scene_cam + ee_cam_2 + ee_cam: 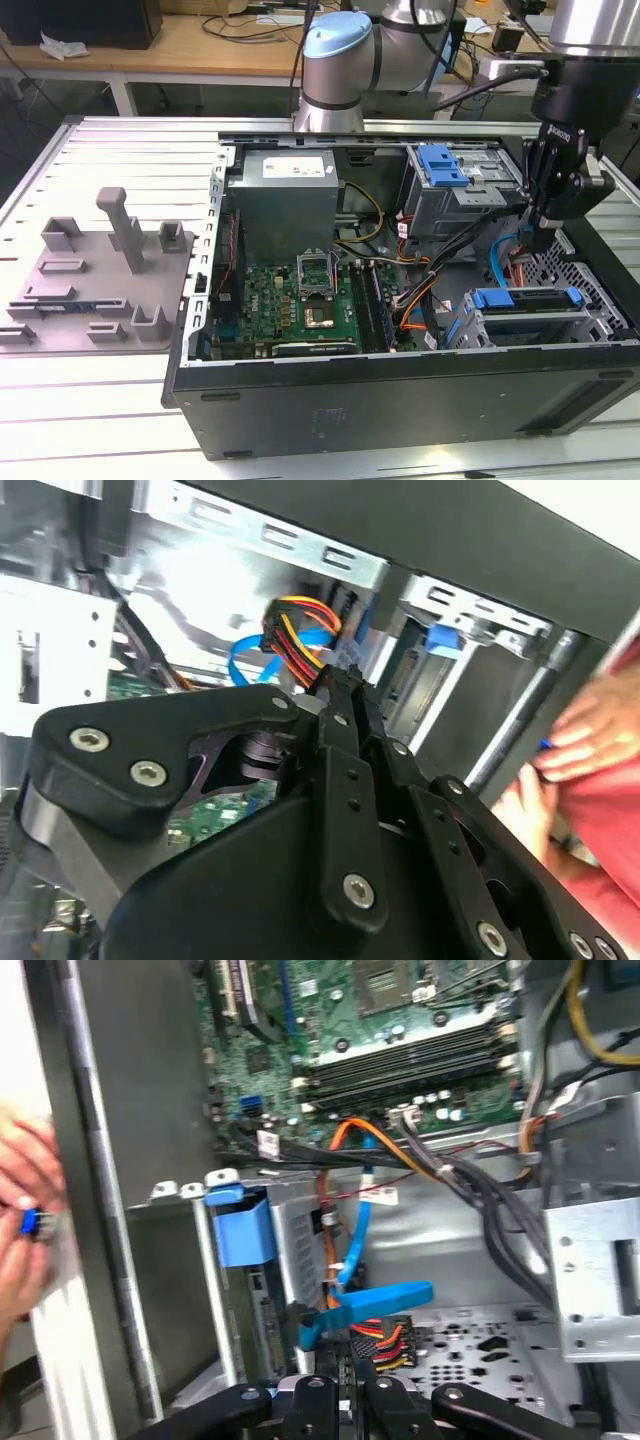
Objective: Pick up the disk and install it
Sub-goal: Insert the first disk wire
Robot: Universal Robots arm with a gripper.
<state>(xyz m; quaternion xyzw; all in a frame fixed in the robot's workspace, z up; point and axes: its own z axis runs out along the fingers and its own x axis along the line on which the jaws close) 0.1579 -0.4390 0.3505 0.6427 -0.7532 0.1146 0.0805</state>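
The disk [527, 298] stands on edge in the lower drive cage at the exterior view's right, its bright blue carrier framing a grey body. One blue end of the carrier [240, 1226] shows at the cage mouth in the first wrist view. My gripper [545, 222] hangs just behind the cage, over the case floor, with its black fingers [345, 695] pressed together. The tips sit beside a flat blue cable [372, 1304] and a plug with red, yellow and orange wires [300, 620]. I cannot tell whether they pinch either one.
The open computer case [400, 410] holds a motherboard [300, 305], a power supply [285, 200] and an upper cage with a blue ribbed latch [440, 165]. A person's hands [560, 760] are just outside the case wall, by the cage. A grey fixture [100, 270] stands at the exterior view's left.
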